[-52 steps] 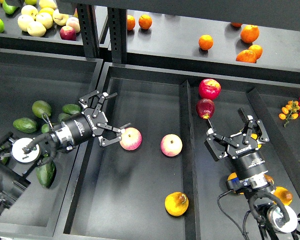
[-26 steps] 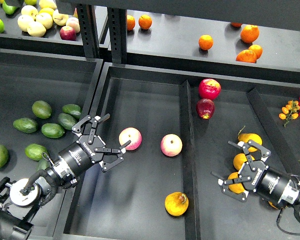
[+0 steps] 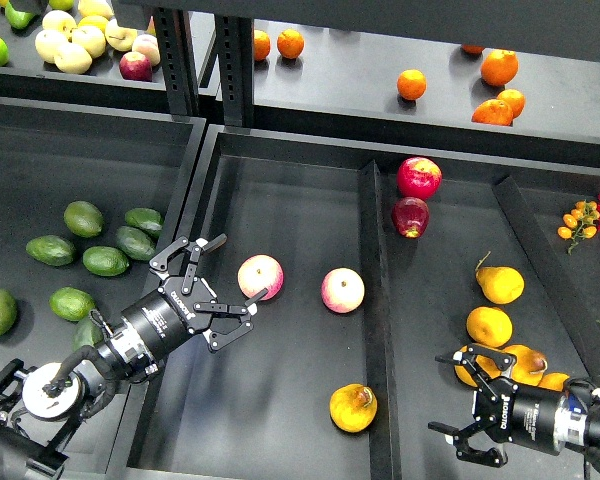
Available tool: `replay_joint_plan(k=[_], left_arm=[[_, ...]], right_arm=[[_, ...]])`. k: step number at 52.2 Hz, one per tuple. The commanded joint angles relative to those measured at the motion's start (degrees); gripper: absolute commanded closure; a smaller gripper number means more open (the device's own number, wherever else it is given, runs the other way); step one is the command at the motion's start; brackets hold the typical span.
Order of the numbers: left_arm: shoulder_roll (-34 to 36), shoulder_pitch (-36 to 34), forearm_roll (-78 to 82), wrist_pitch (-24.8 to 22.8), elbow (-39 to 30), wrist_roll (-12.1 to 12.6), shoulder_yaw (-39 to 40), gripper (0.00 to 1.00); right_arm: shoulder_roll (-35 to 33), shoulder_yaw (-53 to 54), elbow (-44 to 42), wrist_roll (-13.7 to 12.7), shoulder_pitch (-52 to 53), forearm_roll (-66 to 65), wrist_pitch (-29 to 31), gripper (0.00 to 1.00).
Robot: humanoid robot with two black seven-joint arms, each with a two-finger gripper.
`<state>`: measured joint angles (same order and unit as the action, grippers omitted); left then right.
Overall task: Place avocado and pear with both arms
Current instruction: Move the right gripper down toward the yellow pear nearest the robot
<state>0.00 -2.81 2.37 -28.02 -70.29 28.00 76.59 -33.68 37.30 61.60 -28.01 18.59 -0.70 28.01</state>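
Black bins (image 3: 280, 400): several pears (image 3: 353, 407), two grippers.

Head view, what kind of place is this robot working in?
Probably a mock grocery produce display: black divided bins sort fruit by kind. Green avocados fill the left bin, yellow pears the right, round oranges sit on the back shelf, and two black robot grippers reach in.

Black middle tray (image 3: 280, 420): two apples (image 3: 260, 277) (image 3: 342, 290), pear (image 3: 353, 407) lying directly on floor.
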Motion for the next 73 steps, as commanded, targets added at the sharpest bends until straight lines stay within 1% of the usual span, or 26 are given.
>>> replay_joint_plan(k=[1, 9, 28, 50, 73], left_arm=[[0.0, 0.0, 0.0, 0.0, -0.5, 0.0, -0.1, 0.01], [0.0, 0.0, 0.0, 0.0, -0.6, 0.0, -0.2, 0.01], [0.0, 0.0, 0.0, 0.0, -0.8, 0.0, -0.3, 0.01], [0.0, 0.0, 0.0, 0.0, -1.4, 0.0, -0.2, 0.01], [0.0, 0.0, 0.0, 0.0, -1.5, 0.0, -0.3, 0.00]], right_arm=[[0.9, -3.2, -1.5, 0.0, 2.5, -0.4, 0.0, 0.00], [3.0, -5.0, -3.5, 0.0, 3.5, -0.5, 0.0, 0.00], [8.7, -5.1, -8.2, 0.0, 3.9, -4.6, 0.0, 0.01], [14.4, -6.7, -14.1, 0.0, 7.5, -5.3, 0.0, 0.01], [18.6, -7.6, -19.2, 0.0, 8.1, -5.4, 0.0, 0.02]])
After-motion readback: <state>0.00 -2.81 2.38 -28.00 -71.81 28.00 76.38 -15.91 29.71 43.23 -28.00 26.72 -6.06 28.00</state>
